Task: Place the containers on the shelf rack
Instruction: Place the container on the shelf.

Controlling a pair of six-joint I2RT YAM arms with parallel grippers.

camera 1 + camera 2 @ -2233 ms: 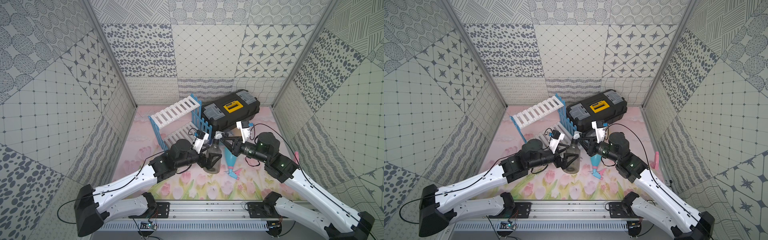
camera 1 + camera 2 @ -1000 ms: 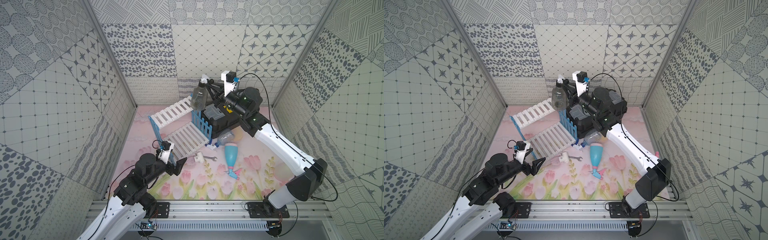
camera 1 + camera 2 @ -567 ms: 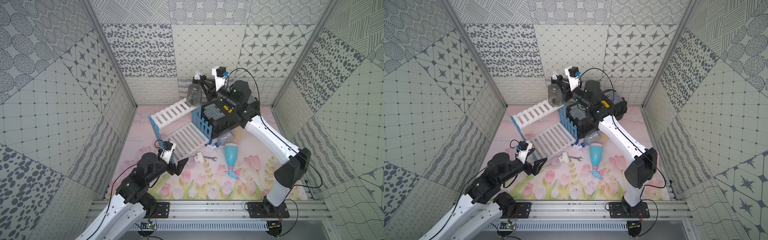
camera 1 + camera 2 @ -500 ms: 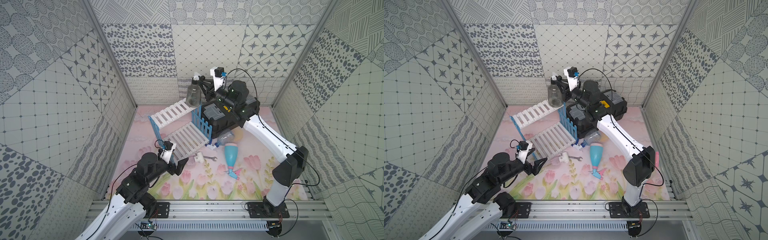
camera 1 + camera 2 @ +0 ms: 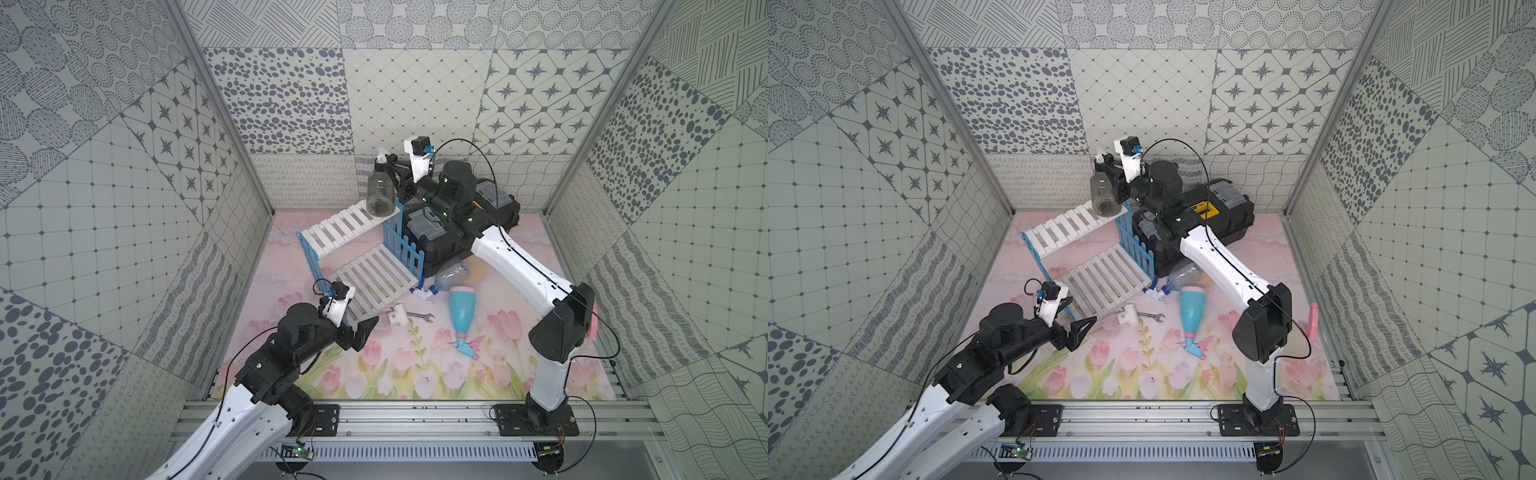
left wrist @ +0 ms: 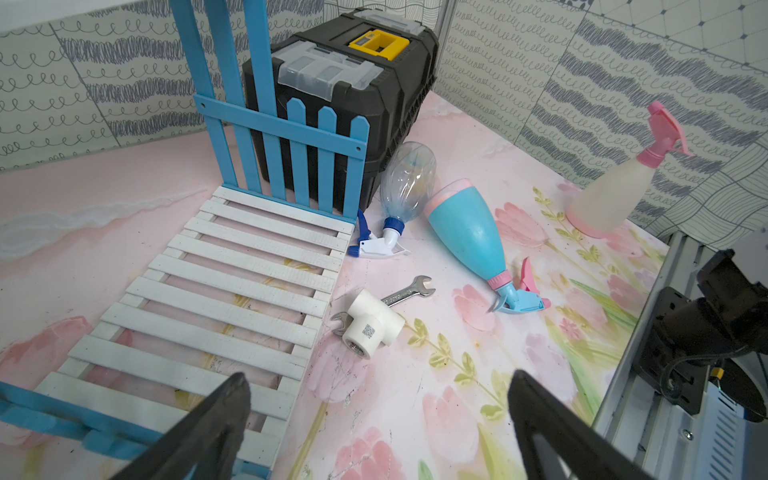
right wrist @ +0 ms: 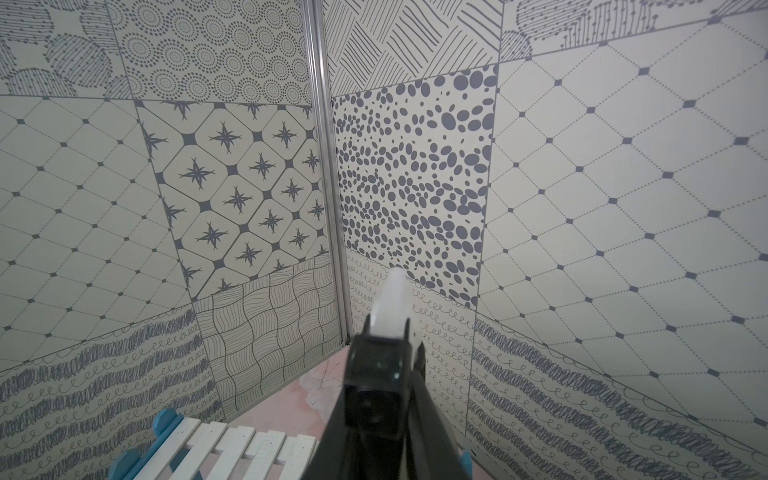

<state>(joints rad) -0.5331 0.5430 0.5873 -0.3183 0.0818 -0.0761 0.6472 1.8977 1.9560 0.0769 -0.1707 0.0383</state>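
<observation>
The left arm's elbow runs out of both top views. Its forearm reaches low over the front left of the counter (image 5: 415, 374), and the left claw (image 5: 363, 334) hangs near the front corner of the shelf rack (image 5: 349, 222), its fingers spread wide with nothing between them. In the left wrist view only the two dark fingertips (image 6: 232, 395) show, with the rack's lower shelf and a white pipe fitting (image 6: 374, 324) beyond them. A small wrench (image 6: 409, 293) lies partly under the fitting.

The rack stands at the back left, and both of its slatted shelves are bare apart from its far right corner. There the smoky grey bottle (image 5: 379, 193) stands upright, its base over the far end of the top shelf. Whether it rests on the slats or hangs just above them cannot be told. The right claw (image 5: 392, 174) is clamped on the bottle's head from the side. The right wrist view shows little more than the closed claw and the white trigger tip (image 7: 392, 303).

The right arm rises from its base, bends at the elbow and stretches back across the black toolbox (image 5: 498, 208), hiding much of the lid.

A clear bottle (image 5: 451, 274) lies against the toolbox front, and a light blue bottle (image 5: 460, 309) lies just beside it. Both are well apart from either claw. The cream bottle (image 6: 611, 195) stands at the far right; in the top views the right arm hides all but its pink head (image 5: 1312, 320).
</observation>
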